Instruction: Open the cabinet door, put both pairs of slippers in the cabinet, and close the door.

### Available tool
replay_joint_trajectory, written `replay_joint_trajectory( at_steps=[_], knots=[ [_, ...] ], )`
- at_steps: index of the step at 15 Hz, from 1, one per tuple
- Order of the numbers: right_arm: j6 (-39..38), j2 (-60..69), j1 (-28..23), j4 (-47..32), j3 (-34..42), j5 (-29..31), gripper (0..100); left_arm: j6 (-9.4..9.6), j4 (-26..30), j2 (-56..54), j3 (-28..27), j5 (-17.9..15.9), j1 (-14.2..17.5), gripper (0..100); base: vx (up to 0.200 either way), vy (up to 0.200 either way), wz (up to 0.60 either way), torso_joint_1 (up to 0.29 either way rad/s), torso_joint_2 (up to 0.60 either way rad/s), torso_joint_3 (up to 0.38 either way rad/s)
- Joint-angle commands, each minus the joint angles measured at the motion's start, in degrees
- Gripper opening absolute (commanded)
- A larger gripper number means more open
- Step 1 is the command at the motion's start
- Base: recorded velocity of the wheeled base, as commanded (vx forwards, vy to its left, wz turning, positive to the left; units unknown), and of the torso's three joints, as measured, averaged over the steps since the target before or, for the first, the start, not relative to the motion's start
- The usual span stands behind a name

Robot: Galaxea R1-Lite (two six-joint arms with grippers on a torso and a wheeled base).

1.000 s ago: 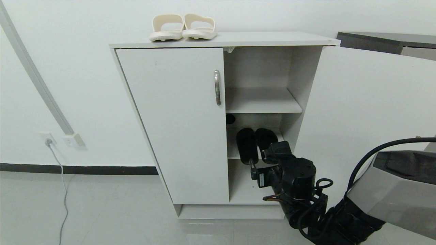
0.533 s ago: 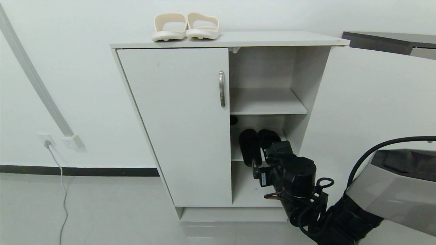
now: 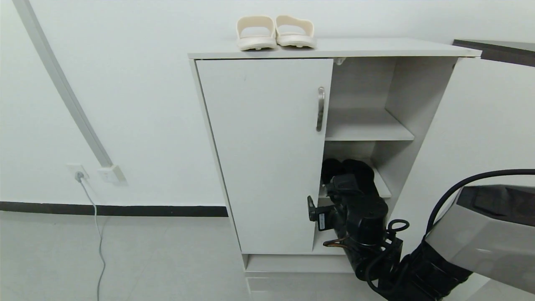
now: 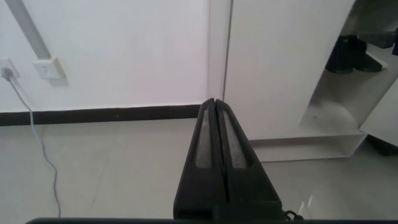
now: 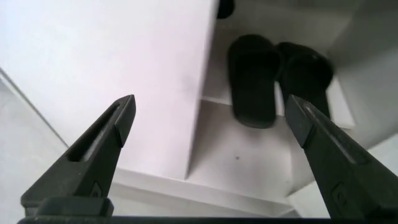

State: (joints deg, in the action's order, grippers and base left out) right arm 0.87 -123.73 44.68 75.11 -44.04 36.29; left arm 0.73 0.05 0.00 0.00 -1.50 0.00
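A white cabinet [image 3: 334, 48] stands against the wall, its left door [image 3: 263, 154] shut and its right door [image 3: 480, 125] swung wide open. One cream pair of slippers [image 3: 276, 31] rests on the cabinet top. A black pair of slippers [image 5: 273, 74] lies on the middle shelf [image 3: 382, 190], half hidden behind my right arm in the head view. My right gripper [image 5: 209, 102] is open and empty, low in front of the shut door's free edge and the opening. My left gripper [image 4: 214, 102] is shut and empty, low over the floor, left of the cabinet [image 4: 273, 62].
The upper shelf [image 3: 368, 129] and bottom compartment [image 4: 329, 121] hold nothing. A metal handle [image 3: 320, 108] is on the shut door. A wall socket with a hanging cable [image 3: 90, 196] and a slanted grey conduit [image 3: 62, 88] are at the left. Dark furniture [image 3: 497, 50] stands behind the open door.
The whole head picture has shifted, so the camera has moved and the cabinet sits farther right in view. My right gripper now stands nearer the shut door's edge and covers more of the black slippers.
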Motion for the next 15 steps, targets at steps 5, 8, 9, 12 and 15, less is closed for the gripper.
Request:
replay_joint_trajectory(
  at_steps=[5, 8, 9, 12, 15],
  knots=[
    [0.01, 0.07, 0.06, 0.04, 0.19, 0.01, 100, -0.03, 0.04, 0.00, 0.00, -0.08, 0.00, 0, 0.000, 0.160, 0.00, 0.001, 0.00, 0.001],
    [0.01, 0.07, -0.03, 0.04, 0.19, 0.01, 100, -0.03, -0.05, 0.09, 0.00, -0.08, 0.00, 0, 0.000, 0.000, 0.00, 0.000, 0.00, 0.000],
    [0.01, 0.07, -0.38, 0.04, 0.28, 0.01, 100, -0.03, -0.05, 0.09, 0.00, -0.08, 0.00, 0, 0.000, 0.000, 0.00, 0.000, 0.00, 0.000],
    [0.28, 0.07, -1.17, 2.24, 0.89, -0.70, 100, 0.06, 0.04, 0.09, 0.00, -0.08, 0.00, 0, 0.000, 0.000, 0.00, 0.000, 0.00, 0.000],
    [2.47, -0.45, -1.70, 5.58, 1.94, -2.01, 100, -0.03, 0.04, 0.09, 0.00, -0.08, 0.00, 0, 0.000, 0.000, 0.00, 0.000, 0.00, 0.000]
  ],
)
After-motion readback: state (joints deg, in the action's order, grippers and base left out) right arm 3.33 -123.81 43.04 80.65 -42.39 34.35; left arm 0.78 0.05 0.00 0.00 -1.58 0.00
